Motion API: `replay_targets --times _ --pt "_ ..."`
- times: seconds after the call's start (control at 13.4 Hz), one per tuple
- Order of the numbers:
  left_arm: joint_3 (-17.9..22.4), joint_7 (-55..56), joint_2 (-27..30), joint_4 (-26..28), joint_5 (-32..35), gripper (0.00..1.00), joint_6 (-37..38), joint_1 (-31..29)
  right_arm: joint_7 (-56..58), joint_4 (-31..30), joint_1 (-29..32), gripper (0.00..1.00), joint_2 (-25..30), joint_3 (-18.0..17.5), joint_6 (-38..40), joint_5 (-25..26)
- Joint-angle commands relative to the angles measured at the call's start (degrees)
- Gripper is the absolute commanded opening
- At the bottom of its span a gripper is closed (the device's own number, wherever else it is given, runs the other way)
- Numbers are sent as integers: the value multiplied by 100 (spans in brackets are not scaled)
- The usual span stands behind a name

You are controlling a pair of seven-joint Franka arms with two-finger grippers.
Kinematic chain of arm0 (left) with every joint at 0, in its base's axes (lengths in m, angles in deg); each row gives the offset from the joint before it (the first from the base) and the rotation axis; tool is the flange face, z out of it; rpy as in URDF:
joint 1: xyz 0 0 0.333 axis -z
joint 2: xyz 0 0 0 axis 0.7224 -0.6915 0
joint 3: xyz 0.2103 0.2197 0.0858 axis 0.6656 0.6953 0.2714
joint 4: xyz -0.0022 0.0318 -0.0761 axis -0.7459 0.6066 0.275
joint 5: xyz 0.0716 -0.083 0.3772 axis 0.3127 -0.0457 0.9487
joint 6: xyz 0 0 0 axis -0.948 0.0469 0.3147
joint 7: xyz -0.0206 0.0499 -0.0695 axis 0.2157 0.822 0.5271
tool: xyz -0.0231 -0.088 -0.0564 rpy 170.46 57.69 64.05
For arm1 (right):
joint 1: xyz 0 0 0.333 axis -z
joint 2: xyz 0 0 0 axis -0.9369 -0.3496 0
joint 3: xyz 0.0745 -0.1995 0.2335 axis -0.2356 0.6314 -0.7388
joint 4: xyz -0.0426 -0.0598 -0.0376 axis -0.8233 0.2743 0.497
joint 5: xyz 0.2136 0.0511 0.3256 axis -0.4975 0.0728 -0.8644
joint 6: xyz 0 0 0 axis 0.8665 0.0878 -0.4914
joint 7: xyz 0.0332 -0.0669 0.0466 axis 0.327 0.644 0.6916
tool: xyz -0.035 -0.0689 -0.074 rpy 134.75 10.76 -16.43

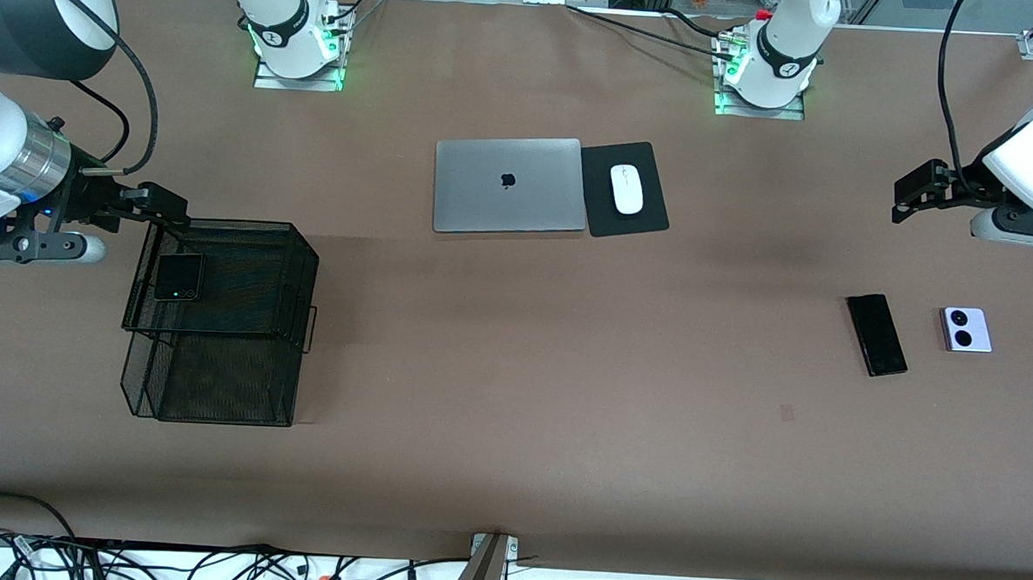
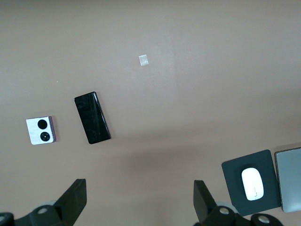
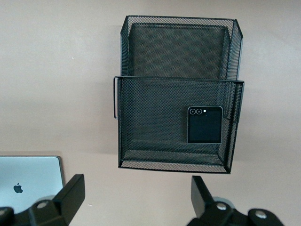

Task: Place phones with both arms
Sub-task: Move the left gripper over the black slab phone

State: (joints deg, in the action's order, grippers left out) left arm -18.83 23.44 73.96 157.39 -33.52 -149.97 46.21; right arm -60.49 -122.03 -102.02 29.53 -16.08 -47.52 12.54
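Note:
A small squarish black phone [image 1: 178,276] [image 3: 205,124] lies in the upper tier of a black mesh basket [image 1: 225,382] [image 3: 178,42] at the right arm's end of the table. My right gripper [image 1: 161,206] [image 3: 136,186] hangs open and empty by that basket's edge. Toward the left arm's end, a long slim black phone [image 1: 876,334] [image 2: 92,117] lies flat on the table. Beside it is a white-lavender phone [image 1: 966,329] [image 2: 41,131] with two black circles. My left gripper [image 1: 908,198] [image 2: 139,188] is open over bare table, apart from both phones.
A shut silver laptop [image 1: 507,185] lies mid-table toward the arms' bases. Beside it a white mouse [image 1: 626,188] rests on a black pad [image 1: 650,217]. A small tape mark [image 1: 787,412] [image 2: 143,60] is on the brown table. Cables run along the table's front edge.

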Motion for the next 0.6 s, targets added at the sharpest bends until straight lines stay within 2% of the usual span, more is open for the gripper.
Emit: replay_targets --times 0.0,0.37,0.52 --pt "29 -99 99 33 23 100 39 22 -109 8 -30 100 18 -5 15 109" --pt "38 -108 91 33 32 100 39 4 -109 8 -21 100 27 4 41 118" --pt "38 -99 12 33 294 100 57 -5 -118 8 -21 100 36 -5 6 100"
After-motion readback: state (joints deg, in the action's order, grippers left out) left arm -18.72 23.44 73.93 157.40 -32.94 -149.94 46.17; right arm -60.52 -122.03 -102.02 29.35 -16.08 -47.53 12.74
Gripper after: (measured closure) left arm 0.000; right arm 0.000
